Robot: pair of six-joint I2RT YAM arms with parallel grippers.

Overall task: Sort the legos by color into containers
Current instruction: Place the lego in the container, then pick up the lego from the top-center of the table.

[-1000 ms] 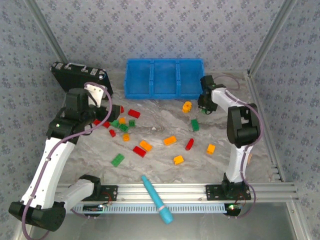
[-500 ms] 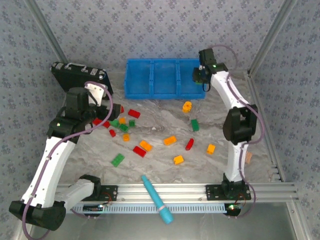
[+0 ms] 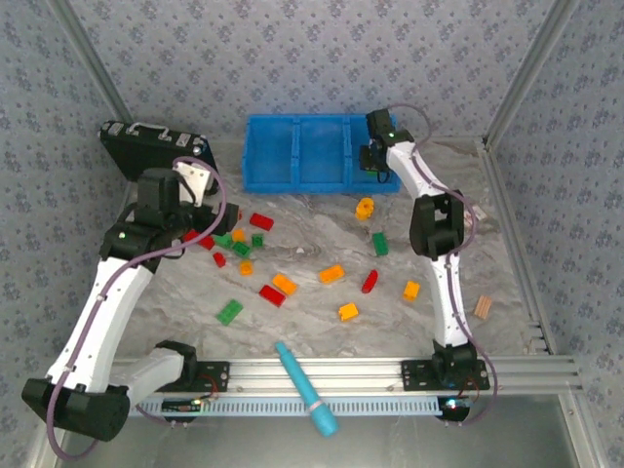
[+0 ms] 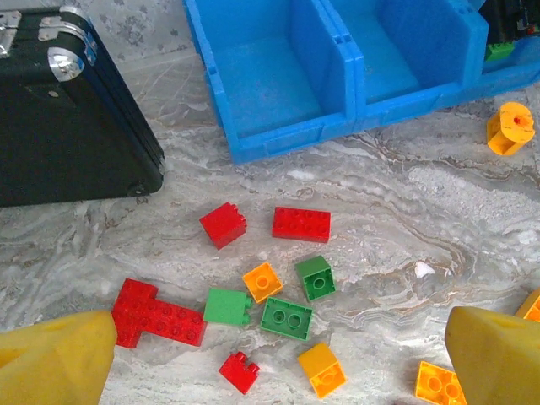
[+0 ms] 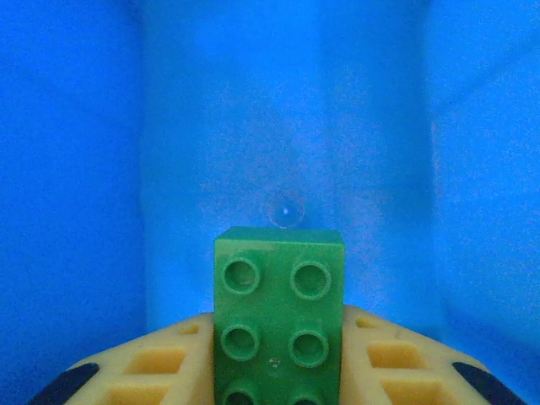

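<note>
Right claw [image 3: 373, 158] gripping green lego [image 5: 279, 316] over blue bin [image 3: 292, 181], left claw [image 4: 274, 359] spread wide above scattered legos [image 4: 287, 318]

1. The bin [image 3: 292, 181]: blue, three compartments side by side, upright.
2. The legos [image 3: 272, 295]: red, orange, green; scattered loose before it.
3. One green brick [image 5: 279, 316]: studs showing, gripped within right compartment.

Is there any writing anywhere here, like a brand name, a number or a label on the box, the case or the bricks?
No readable text in any view.
blue bin: plain walls, no label.
black case: bare lid and silver latches, no name.
green brick: the studs show plain rings, no lettering.
light-blue tool: too small to tell.
wallpaper: a repeated pattern, no letters.
</note>
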